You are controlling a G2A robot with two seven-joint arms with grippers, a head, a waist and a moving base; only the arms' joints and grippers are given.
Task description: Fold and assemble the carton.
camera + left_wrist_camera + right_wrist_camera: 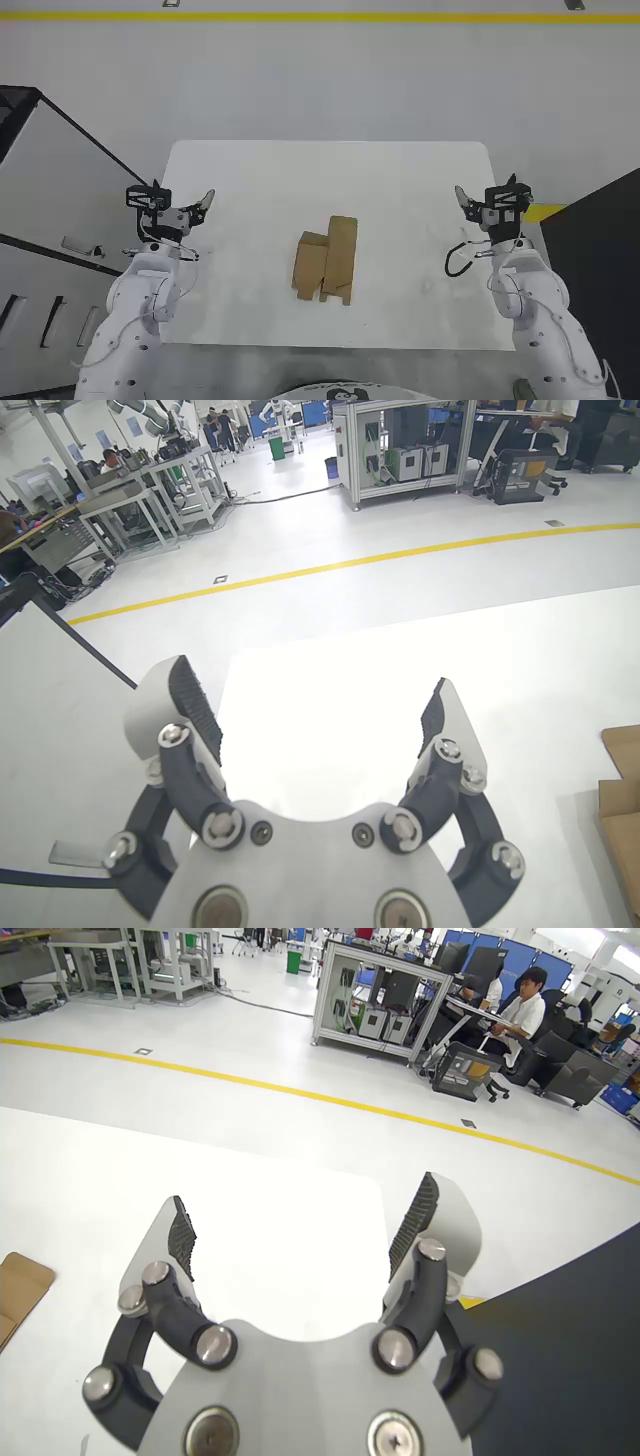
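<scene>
Centrally, one flattened carton lay on the surface; left tool and right tool, two altogether, gaped empty.

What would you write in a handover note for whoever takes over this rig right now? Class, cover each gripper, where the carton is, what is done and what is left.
Left gripper: open, empty, at the left edge of the table, apart from the carton.
Right gripper: open, empty, at the table's right edge, also apart from the carton.
Carton: lies flat on the table, roughly midway between the two arms and toward the robot's side.
Done: no fold made; the carton is untouched.
Left: grasp the carton, fold it and assemble it.
</scene>
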